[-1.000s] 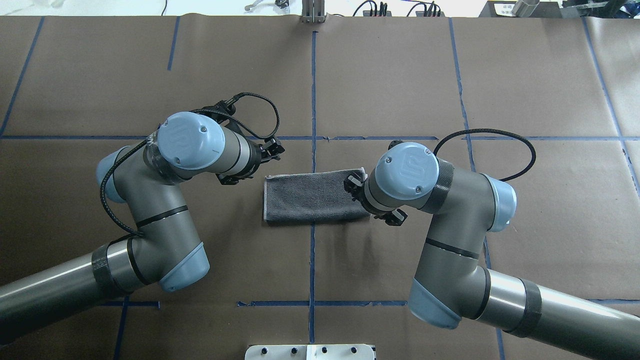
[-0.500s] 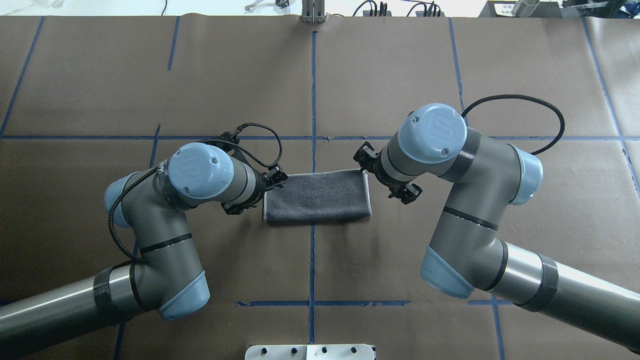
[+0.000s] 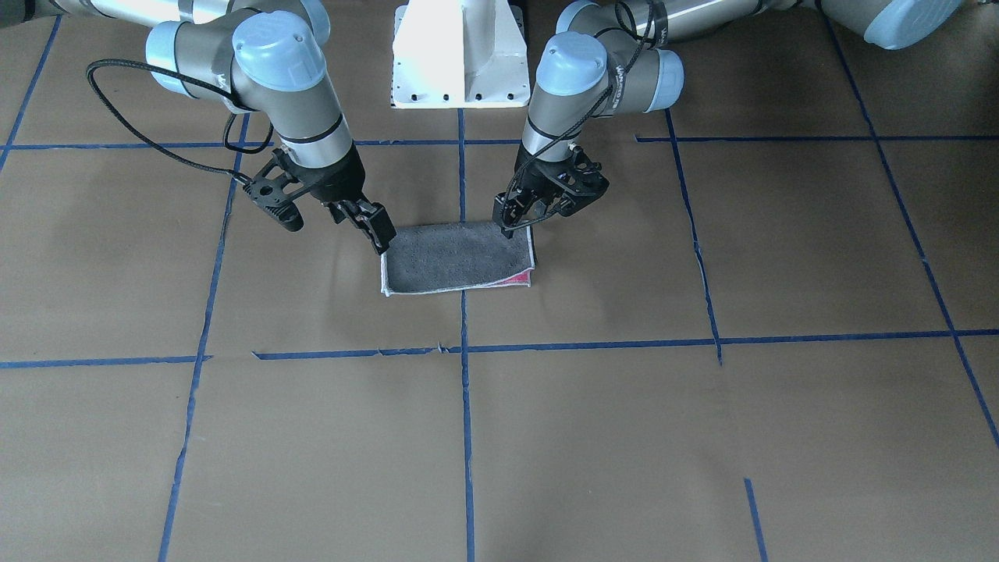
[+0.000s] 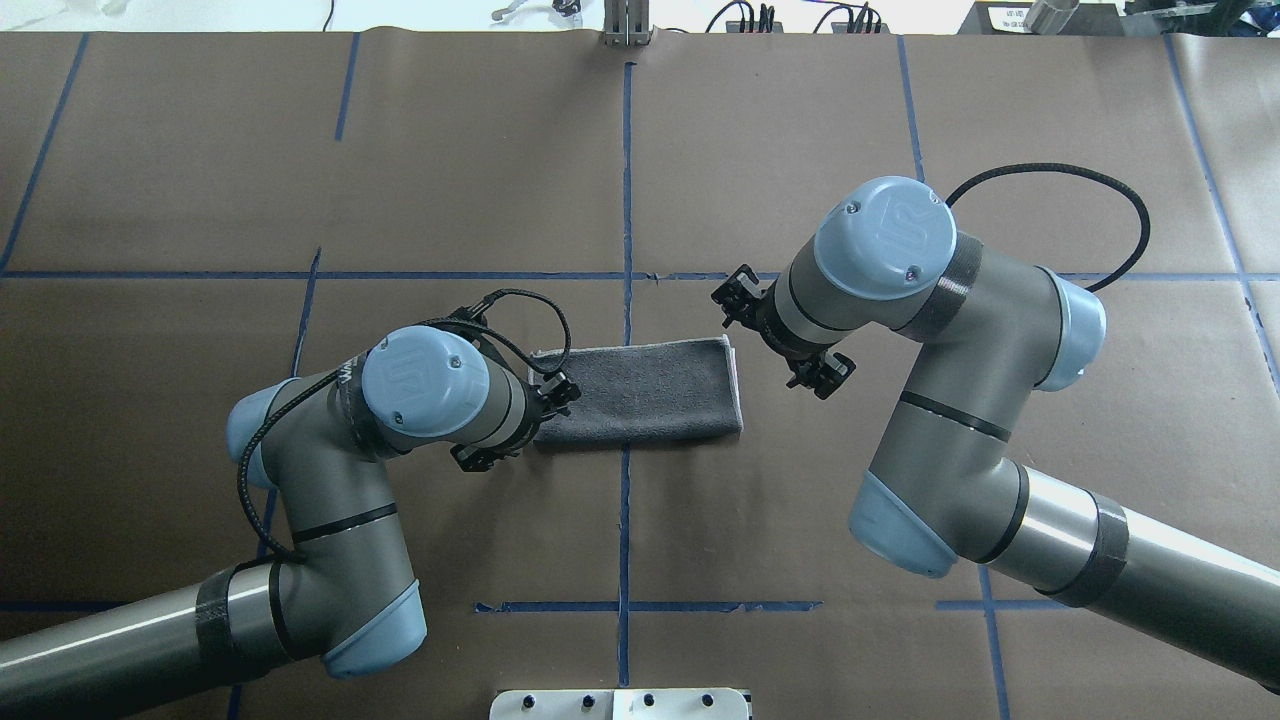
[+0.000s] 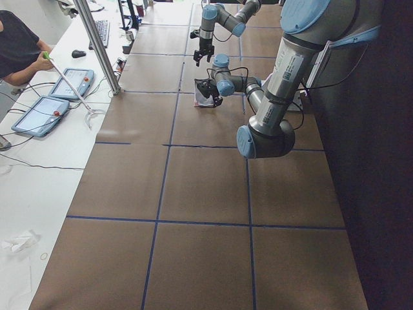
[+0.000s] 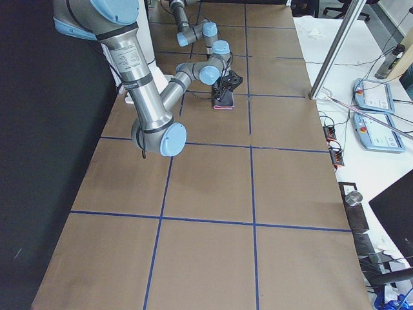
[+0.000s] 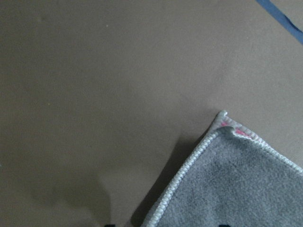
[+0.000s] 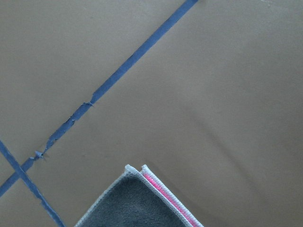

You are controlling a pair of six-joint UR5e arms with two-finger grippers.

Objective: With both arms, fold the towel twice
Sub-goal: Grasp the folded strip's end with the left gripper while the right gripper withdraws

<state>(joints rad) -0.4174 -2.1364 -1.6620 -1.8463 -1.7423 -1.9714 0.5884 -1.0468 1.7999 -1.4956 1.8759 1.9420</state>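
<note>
Worktop (image 4: 640, 170): brown paper with blue tape lines; it carries everything.
Arms: the left arm (image 4: 330, 480) comes in from the lower left of the overhead view and the right arm (image 4: 950, 420) from the lower right. Both bend toward the centre.
Towel (image 4: 640, 390): lies flat at the centre of the overhead view, folded once, grey face up, with a thin pink strip along one edge. Its long axis runs left to right.
Left gripper (image 3: 521, 221): over the towel's short end on the left of the overhead view. The fingers look spread and pinch nothing.
Right gripper (image 3: 364, 222): at the opposite short end. It also seems spread, and it is empty.
Key relation: the towel lies between the two grippers, one short end for each. In the overhead view the left one overlaps the edge, so it looks nearer. The second fold, I judge, must carry one short end across to the other.
</note>
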